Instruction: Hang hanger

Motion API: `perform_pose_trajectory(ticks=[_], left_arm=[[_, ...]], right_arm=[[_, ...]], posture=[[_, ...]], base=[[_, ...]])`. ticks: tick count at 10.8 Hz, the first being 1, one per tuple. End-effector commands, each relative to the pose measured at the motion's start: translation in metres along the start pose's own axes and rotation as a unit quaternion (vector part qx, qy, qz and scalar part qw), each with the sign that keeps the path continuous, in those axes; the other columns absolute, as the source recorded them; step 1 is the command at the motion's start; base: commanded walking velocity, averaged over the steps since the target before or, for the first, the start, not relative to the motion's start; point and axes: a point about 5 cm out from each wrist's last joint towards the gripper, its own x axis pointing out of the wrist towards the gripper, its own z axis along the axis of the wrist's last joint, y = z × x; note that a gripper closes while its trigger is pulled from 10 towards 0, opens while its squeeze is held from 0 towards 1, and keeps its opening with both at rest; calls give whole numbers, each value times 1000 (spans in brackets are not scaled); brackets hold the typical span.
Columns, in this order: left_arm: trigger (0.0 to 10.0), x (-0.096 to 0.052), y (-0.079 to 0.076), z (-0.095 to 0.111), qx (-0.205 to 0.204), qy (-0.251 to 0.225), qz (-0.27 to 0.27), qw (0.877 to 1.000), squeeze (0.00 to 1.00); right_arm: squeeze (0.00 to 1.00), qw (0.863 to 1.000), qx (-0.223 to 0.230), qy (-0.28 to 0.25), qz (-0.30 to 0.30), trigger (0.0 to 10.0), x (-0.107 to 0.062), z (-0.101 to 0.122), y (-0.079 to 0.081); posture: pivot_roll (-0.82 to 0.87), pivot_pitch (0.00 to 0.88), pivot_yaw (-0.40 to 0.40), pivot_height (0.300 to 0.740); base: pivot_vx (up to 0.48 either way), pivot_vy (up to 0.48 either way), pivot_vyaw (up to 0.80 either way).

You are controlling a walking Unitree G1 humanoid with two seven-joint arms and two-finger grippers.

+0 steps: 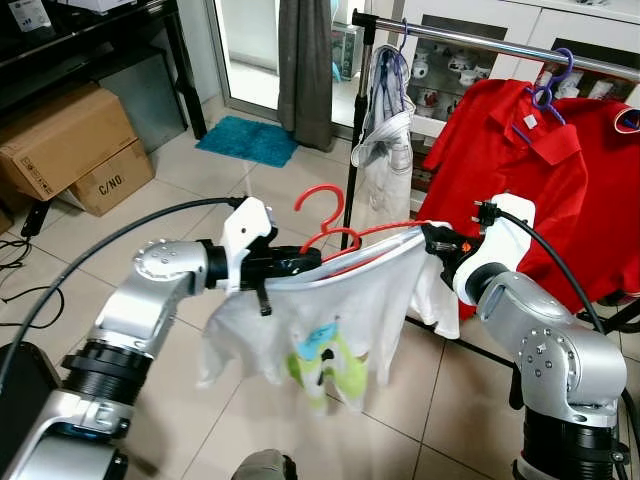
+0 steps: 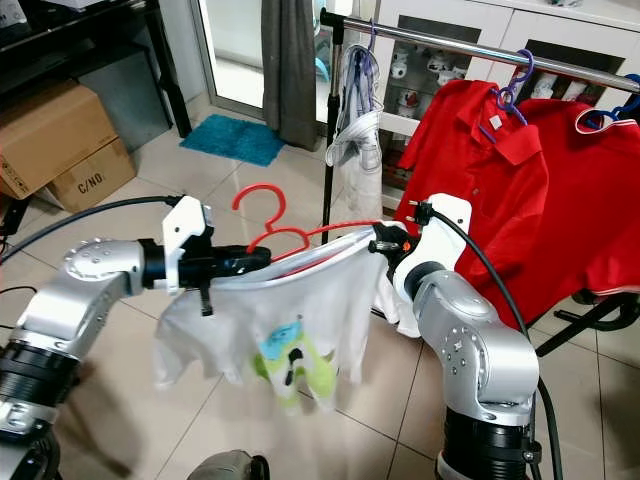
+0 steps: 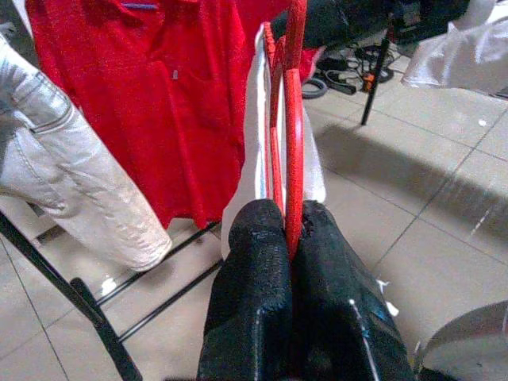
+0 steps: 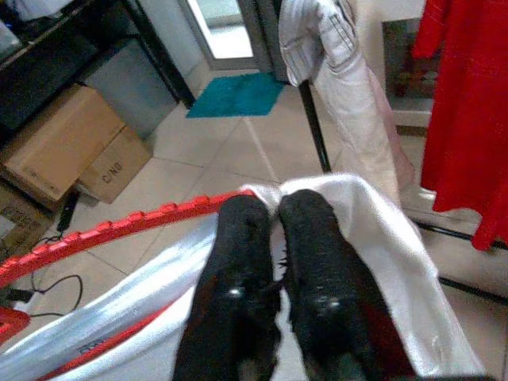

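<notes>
A red plastic hanger (image 1: 322,205) carries a white child's T-shirt (image 1: 330,320) with a green print, held in the air in front of me. My left gripper (image 1: 305,262) is shut on the hanger's left arm; in the left wrist view its fingers (image 3: 254,262) pinch the red hanger (image 3: 294,119). My right gripper (image 1: 432,240) is shut on the right end, its fingers (image 4: 238,230) closed over the shirt's shoulder (image 4: 373,230) beside the red bar (image 4: 119,226). The metal clothes rail (image 1: 480,42) runs above and behind.
Red polo shirts (image 1: 510,170) on purple hangers and a pale garment (image 1: 385,150) hang on the rail; its black upright (image 1: 355,130) stands just behind the hanger. Cardboard boxes (image 1: 70,145), a teal mat (image 1: 247,140) and a grey curtain (image 1: 305,60) lie left and back.
</notes>
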Motion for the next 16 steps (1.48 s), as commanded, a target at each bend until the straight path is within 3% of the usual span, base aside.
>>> perform_pose_trajectory(ticks=[1,4,6,11,14,15,16], left_arm=[[0,-4,5,8,6,-8,-4,1000,0],[0,-14,12,9,13,5,-1,1000,0],[0,-13,14,8,17,11,8,1000,0],[0,-10,19,-4,34,66,29,997,0],[0,-6,20,2,39,43,25,998,0],[0,-5,20,3,40,40,20,998,0],[0,-5,21,4,41,39,21,998,0]], right_arm=[[0,1000,-2,-3,10,0,-2,0,0],[0,999,-15,-2,33,0,-3,1,-1],[0,999,-6,-18,35,0,-3,6,-1],[0,992,-2,-32,122,0,-8,14,18],[0,987,-60,8,151,431,-12,1,24],[0,985,-83,19,147,10000,-11,-3,24],[35,983,-85,21,161,10000,-12,-4,26]], posture=[[152,29,25,740],[153,27,23,740],[153,25,22,740],[146,17,18,740],[144,10,19,740],[145,3,19,740],[144,0,19,740]], base=[[0,0,0],[0,0,0],[0,0,0],[0,0,0],[0,0,0],[0,0,0],[0,0,0]])
